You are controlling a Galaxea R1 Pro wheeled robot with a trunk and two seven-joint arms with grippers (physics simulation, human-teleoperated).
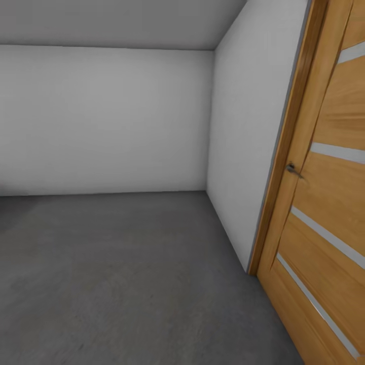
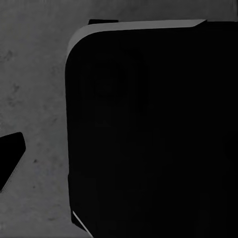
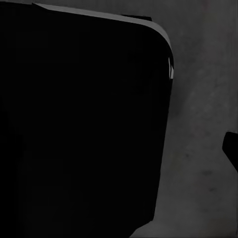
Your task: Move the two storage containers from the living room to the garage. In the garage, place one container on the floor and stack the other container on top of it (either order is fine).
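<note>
Facing garage corner: floor (image 1: pixel 116 274) at 6 o'clock, orange door (image 1: pixel 329 203) at 3 o'clock. My grippers' state (both) cannot tell.

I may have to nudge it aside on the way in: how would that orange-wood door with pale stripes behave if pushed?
The orange-wood door with pale stripes would probably swing stiffly as one rigid slab rather than flex. It looks tall and solid, so likely heavy. Its small grey lever handle suggests a latch, and the door seems to stand closed in line with the white wall.
</note>
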